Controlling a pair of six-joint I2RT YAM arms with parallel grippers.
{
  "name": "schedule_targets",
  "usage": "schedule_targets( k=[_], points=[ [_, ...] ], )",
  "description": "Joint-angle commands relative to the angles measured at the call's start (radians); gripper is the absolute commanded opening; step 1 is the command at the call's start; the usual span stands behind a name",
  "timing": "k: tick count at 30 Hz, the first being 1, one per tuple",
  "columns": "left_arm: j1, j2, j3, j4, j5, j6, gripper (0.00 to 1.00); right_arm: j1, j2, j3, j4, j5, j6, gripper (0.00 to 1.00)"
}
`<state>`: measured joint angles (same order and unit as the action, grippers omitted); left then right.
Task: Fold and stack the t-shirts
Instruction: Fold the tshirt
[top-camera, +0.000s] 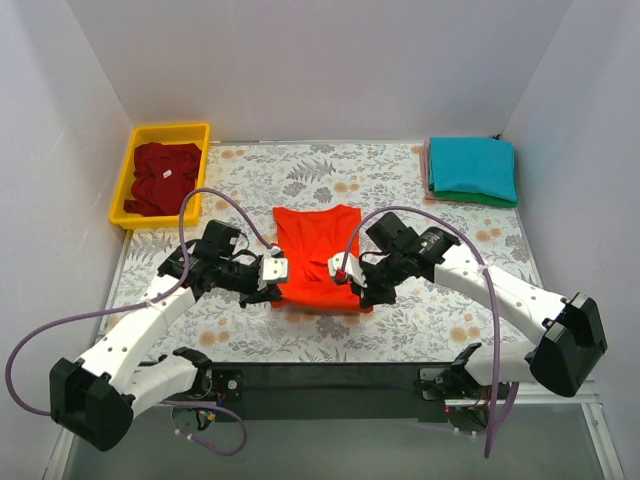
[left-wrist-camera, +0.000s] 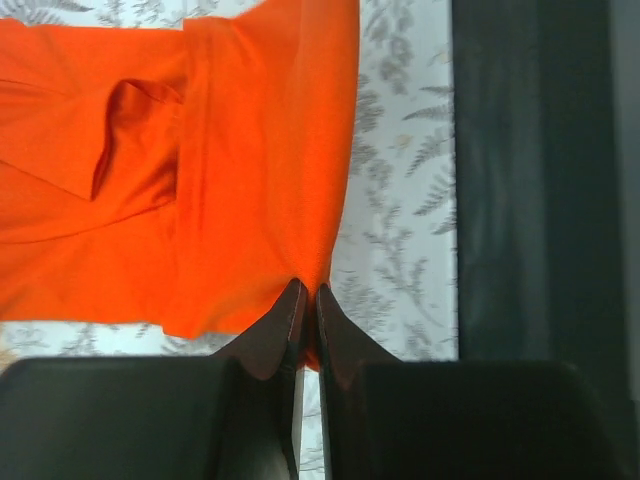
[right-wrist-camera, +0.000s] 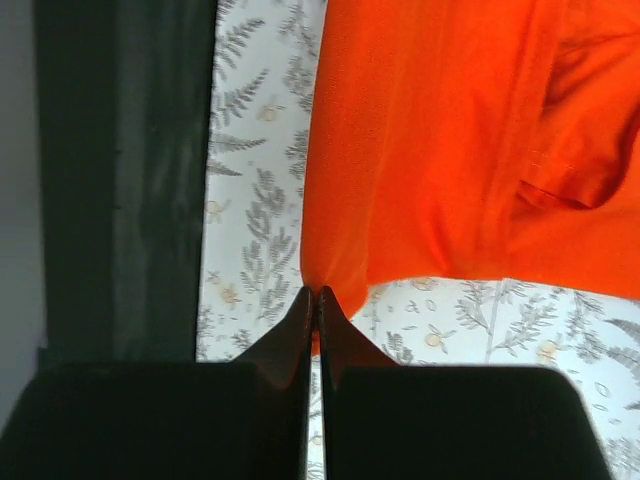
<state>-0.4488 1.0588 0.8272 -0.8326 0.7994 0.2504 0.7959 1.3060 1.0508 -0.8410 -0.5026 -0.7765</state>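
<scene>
Both near corners of the orange shirt were pinched, left gripper and right gripper clamped tight (gripped cloth hidden).

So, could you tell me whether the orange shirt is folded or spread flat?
Partly folded: the orange shirt has its sleeves tucked in, forming a narrow rectangle.

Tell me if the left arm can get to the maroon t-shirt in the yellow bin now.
Probably not yet: the left gripper is shut on a corner of the orange-red t-shirt. Once released, the way to the maroon t-shirt looks open.
</scene>
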Motion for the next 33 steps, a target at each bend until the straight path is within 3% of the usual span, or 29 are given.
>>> schedule_targets(
  k=[1, 5, 11, 20, 23, 28, 33],
  points=[
    [-0.001, -0.071, 0.029, -0.109, 0.123, -0.103, 0.0, -0.003, -0.004, 0.044, -0.084, -0.108, 0.022, 0.01],
    [0.025, 0.009, 0.084, -0.007, 0.08, -0.171, 0.0, -0.061, 0.137, 0.203, -0.084, -0.057, -0.039, 0.01],
    [0.222, 0.36, 0.281, 0.105, 0.13, -0.088, 0.0, -0.182, 0.447, 0.432, -0.092, -0.054, -0.141, 0.01],
    [0.251, 0.731, 0.424, 0.279, 0.057, -0.115, 0.09, -0.254, 0.814, 0.693, -0.081, -0.01, -0.185, 0.01],
    [0.246, 0.776, 0.429, 0.296, 0.052, -0.144, 0.11, -0.256, 0.861, 0.693, -0.07, -0.004, -0.185, 0.01],
    [0.205, 0.732, 0.296, 0.291, 0.008, -0.16, 0.1, -0.242, 0.849, 0.595, -0.038, -0.024, -0.164, 0.01],
    [0.167, 0.572, 0.104, 0.268, 0.021, -0.169, 0.1, -0.155, 0.695, 0.321, 0.029, -0.071, -0.121, 0.01]
  ],
)
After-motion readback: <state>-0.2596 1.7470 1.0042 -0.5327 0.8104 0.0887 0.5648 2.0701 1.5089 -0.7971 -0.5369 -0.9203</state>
